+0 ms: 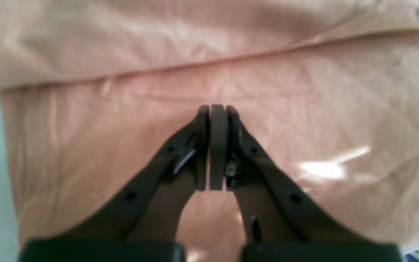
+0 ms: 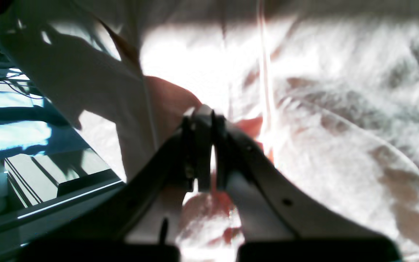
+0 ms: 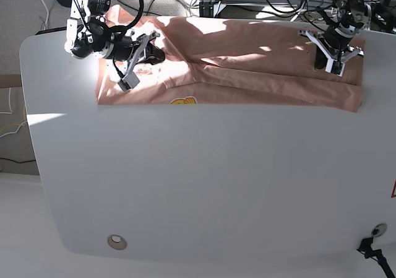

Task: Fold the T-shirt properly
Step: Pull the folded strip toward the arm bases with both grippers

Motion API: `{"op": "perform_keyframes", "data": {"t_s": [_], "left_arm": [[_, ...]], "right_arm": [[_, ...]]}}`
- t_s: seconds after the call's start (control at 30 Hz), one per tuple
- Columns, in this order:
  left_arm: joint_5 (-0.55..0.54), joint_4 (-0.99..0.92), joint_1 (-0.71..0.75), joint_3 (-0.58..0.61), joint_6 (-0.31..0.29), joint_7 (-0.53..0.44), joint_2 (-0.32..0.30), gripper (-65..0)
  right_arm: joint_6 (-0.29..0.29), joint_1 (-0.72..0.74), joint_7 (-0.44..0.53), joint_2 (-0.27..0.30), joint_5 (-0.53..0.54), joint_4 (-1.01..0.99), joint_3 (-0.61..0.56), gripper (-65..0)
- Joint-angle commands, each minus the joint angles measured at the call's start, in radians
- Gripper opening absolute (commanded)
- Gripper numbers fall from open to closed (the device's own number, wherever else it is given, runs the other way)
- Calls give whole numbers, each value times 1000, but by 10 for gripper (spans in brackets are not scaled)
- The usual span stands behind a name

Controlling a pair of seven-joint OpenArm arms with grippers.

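Left wrist view first: the left pincer (image 1: 216, 109) is sitting pressed together in the middle of the frame, tips down on the salmon T-shirt (image 1: 304, 109). Whether any cloth is actually nipped between them, this blurred view is not showing. A folded edge is running across the upper half, one layer lying over another.

Right wrist view now: sunlight is washing out most of the fabric, but the right pincer (image 2: 206, 120) is reading as closed at centre frame, with a darker pink ridge of T-shirt (image 2: 166, 98) bunching right at its tips; it looks to be pinching that ridge, though the glare is making certainty hard.

Base view: the T-shirt (image 3: 247, 73) is lying along the top of the white tabletop (image 3: 204, 185), already doubled lengthwise, a yellow graphic (image 3: 184, 101) peeking out at its lower edge. Right pincer (image 3: 150, 47) is working the upper left end, left pincer (image 3: 328, 60) the upper right end.

The cloth is looking light, soft and limp, so it is likely to sag and drag. Pinching both layers near the outer corners seems the safest hold.
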Motion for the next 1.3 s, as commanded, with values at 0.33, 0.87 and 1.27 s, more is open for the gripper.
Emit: {"op": "perform_keyframes", "data": {"t_s": [0.33,0.87,1.27], "left_arm": [[0,-67,-74,60,2,-18,-11,-650],[0,-89,-252,82,4,57,-11,-650],[0,-116,-328,85,5,-49,-8,-650]], "right_arm": [[7,119,87,120,17,-214,4,-650],[-30,373,113,85,-131,-401,3,-650],[-36,386,428,-13,-507,-400,4,-650]]}}
